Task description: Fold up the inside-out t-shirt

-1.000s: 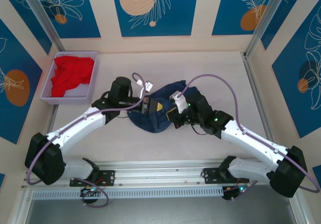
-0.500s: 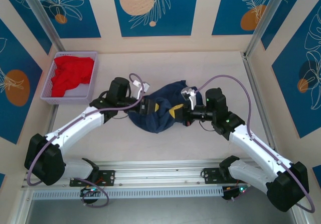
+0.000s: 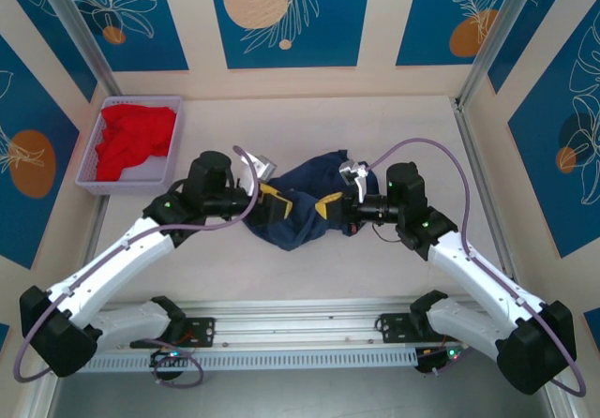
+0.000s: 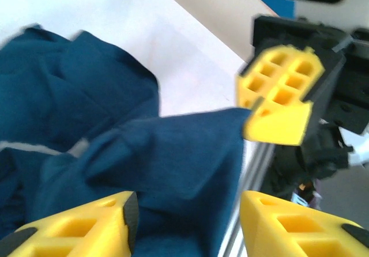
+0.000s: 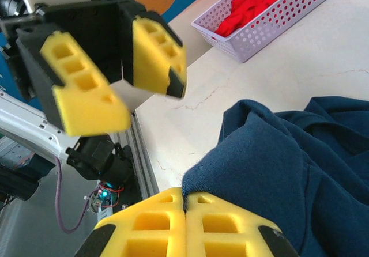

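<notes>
Since the earlier frames, the left arm has been drawn back toward the left of the top view and its hold released: the left fingers now stand apart, with cloth seen between them. The inside-out t-shirt lies bunched at the centre of the bench. One edge is pinched by the closed right fingers, probably so that a fresh hold can be taken. That pinch, indistinct from above, is made plain in the right wrist view. The red garment in its basket is seen at upper left.
</notes>
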`<state>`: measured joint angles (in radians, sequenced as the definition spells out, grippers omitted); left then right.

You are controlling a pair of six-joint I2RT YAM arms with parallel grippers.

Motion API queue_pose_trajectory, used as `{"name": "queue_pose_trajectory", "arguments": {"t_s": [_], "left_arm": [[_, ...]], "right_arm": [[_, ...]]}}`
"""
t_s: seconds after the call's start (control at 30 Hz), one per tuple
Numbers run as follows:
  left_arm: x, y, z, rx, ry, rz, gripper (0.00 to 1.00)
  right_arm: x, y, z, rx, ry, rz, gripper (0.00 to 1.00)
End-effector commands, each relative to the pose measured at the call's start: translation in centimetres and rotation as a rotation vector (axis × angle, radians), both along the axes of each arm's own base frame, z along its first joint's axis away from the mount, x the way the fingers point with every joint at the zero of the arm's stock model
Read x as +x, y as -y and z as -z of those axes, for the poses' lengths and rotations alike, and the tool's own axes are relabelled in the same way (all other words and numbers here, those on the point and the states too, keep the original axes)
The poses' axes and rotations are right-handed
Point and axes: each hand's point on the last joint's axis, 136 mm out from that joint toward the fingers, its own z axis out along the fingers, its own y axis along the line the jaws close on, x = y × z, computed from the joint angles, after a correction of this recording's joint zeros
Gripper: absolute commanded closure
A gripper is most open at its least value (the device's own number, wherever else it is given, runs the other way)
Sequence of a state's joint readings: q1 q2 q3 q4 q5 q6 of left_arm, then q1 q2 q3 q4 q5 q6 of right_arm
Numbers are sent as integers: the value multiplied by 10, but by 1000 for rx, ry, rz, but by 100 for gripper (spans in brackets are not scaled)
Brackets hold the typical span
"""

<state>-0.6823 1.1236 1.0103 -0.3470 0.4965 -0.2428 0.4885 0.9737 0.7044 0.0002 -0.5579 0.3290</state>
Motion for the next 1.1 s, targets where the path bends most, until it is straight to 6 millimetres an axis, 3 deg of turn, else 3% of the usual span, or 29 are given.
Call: {"name": "queue_pose_trajectory", "arguments": {"t_s": [0.0,0.2,0.47,0.63,0.8,0.97,1.07], "left_arm": [[-19,16,7,15,-45,124,52],[-8,26,24,52,-80,105,48],[2,39,32,39,-101,113,47],[6,44,35,30,-104,119,62],[9,45,26,0,-82,112,100],[4,29,-11,-90,-63,92,100],[-6,26,-26,-125,-153,108,100]], "right_arm": [[0,0,-5,18,5,-7,100],[-1,1,-5,16,5,-7,100],[-3,2,-4,15,5,-3,100],[-3,2,-4,14,7,-3,100],[0,6,0,-18,16,28,100],[22,29,16,-206,74,240,100],[32,36,18,-310,155,349,95]]}}
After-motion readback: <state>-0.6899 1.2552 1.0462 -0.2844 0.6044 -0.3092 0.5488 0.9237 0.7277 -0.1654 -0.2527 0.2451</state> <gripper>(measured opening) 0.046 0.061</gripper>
